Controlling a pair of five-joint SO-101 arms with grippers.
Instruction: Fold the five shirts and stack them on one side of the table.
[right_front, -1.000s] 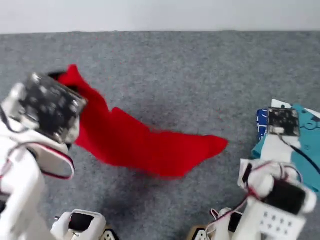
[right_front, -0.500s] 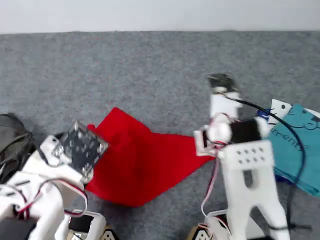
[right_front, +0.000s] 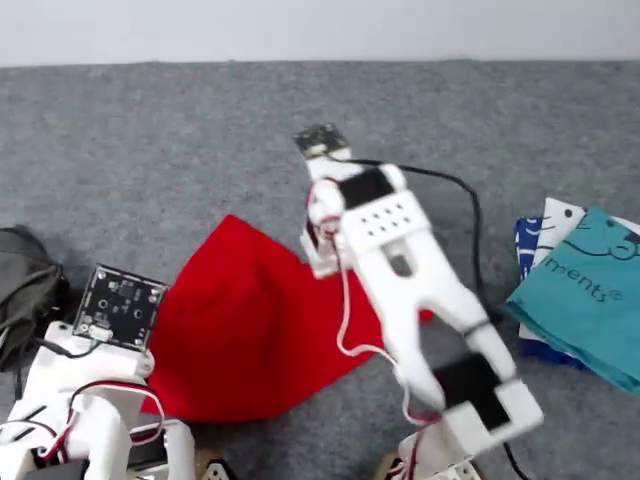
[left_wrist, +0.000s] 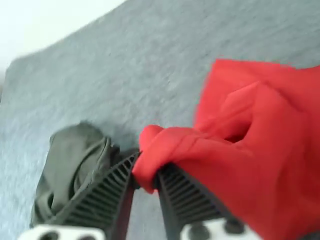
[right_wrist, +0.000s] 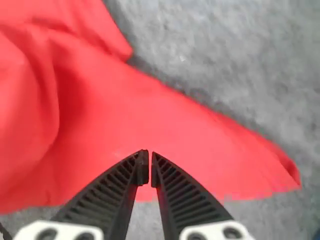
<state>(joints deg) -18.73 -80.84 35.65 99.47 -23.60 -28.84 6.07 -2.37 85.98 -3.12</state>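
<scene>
A red shirt (right_front: 255, 335) lies rumpled on the grey table, left of centre. My left gripper (left_wrist: 145, 181) is shut on a bunched fold of the red shirt (left_wrist: 250, 145) at its near-left end, close to the table's front. My right arm (right_front: 400, 260) stretches across from the front right, and its gripper (right_wrist: 147, 156) hangs with fingers shut just above the red shirt (right_wrist: 100, 115) near its far edge, nothing showing between them. A folded teal shirt (right_front: 585, 295) tops a stack at the right side. A dark olive shirt (left_wrist: 75, 162) lies crumpled at the left.
Under the teal shirt lie a blue shirt (right_front: 525, 250) and a white one (right_front: 556, 215). The olive shirt (right_front: 25, 290) sits at the left edge beside my left arm (right_front: 118, 308). Open grey table (right_front: 450, 120) stretches across the back.
My left arm pulled the red shirt's left end back toward the front, bunching the cloth. My right arm swung from the right-hand stack across to the shirt's far edge.
</scene>
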